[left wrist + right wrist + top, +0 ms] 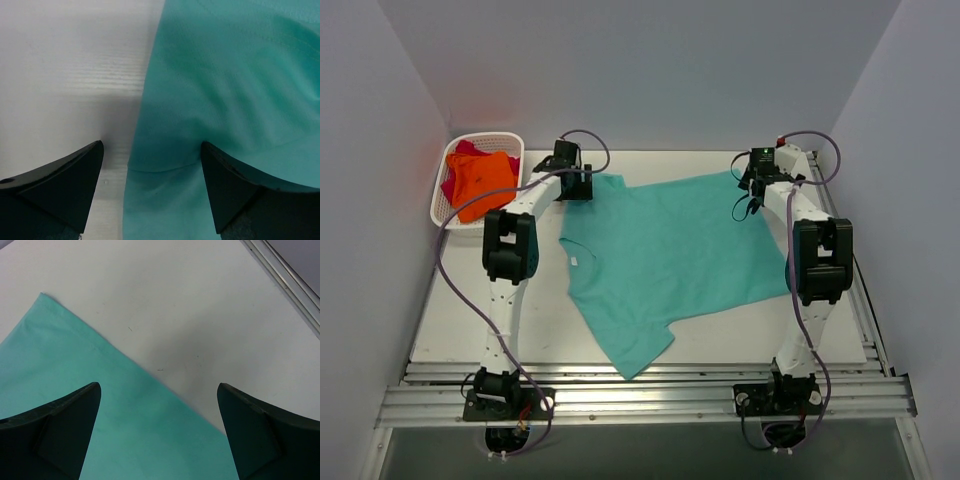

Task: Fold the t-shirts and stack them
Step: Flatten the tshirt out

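Note:
The teal-green t-shirt (670, 260) lies spread flat on the white table, tilted, collar toward the left. My left gripper (574, 184) is open over its far left sleeve edge; in the left wrist view the teal cloth (225, 85) lies between the open fingers. My right gripper (752, 192) is open over the shirt's far right hem corner; the teal cloth (90, 405) shows under it. The orange t-shirt (482, 182) and the magenta-red t-shirt (456, 180) lie crumpled in the basket.
The white lattice basket (439, 198) stands at the far left corner of the table (450, 330). A metal rail (640, 395) runs along the near edge, and another (285, 280) along the right side. Grey walls enclose the space.

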Robot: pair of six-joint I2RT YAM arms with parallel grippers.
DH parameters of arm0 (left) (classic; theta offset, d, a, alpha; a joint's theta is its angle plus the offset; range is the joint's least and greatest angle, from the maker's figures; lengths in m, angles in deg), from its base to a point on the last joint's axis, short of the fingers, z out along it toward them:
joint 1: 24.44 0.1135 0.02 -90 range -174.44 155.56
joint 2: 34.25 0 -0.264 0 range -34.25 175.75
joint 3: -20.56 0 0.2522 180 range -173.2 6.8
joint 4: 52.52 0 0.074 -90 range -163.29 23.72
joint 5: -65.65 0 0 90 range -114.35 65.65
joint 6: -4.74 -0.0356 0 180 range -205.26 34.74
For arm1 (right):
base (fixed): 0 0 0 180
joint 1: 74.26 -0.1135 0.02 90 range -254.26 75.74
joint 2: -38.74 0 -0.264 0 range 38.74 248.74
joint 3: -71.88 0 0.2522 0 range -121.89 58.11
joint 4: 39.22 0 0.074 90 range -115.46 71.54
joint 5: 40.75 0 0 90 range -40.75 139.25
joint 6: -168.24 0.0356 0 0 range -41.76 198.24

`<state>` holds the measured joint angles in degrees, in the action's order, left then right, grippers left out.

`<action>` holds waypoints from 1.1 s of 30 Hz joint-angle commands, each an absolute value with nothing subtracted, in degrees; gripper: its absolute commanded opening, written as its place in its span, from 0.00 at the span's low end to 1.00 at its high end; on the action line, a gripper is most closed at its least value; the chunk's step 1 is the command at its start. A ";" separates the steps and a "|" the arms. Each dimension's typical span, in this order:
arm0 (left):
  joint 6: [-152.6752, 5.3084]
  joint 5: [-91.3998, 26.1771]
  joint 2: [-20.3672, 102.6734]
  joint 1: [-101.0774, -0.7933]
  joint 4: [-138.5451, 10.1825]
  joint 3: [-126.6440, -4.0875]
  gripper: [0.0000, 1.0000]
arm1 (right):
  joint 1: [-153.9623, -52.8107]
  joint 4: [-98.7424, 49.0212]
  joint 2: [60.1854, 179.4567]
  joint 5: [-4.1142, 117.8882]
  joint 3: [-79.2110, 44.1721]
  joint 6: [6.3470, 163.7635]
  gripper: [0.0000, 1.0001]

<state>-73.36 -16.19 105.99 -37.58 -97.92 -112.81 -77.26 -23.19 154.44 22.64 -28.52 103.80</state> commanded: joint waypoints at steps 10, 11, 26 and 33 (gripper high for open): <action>-70.41 -24.09 117.70 -34.72 -109.96 -134.78 0.37 | -76.11 -24.31 151.59 23.41 -28.19 104.78 0.98; -70.41 -24.17 117.88 -34.72 -110.14 -135.48 0.30 | -76.02 -24.31 151.85 23.49 -28.28 104.78 0.98; -69.71 -28.22 119.20 -34.10 -109.62 -137.94 0.02 | -75.93 -24.40 153.44 23.76 -28.72 105.05 0.98; -69.36 -26.73 124.39 -32.70 -111.82 -151.57 0.02 | -75.58 -24.58 154.14 23.93 -29.25 105.05 0.98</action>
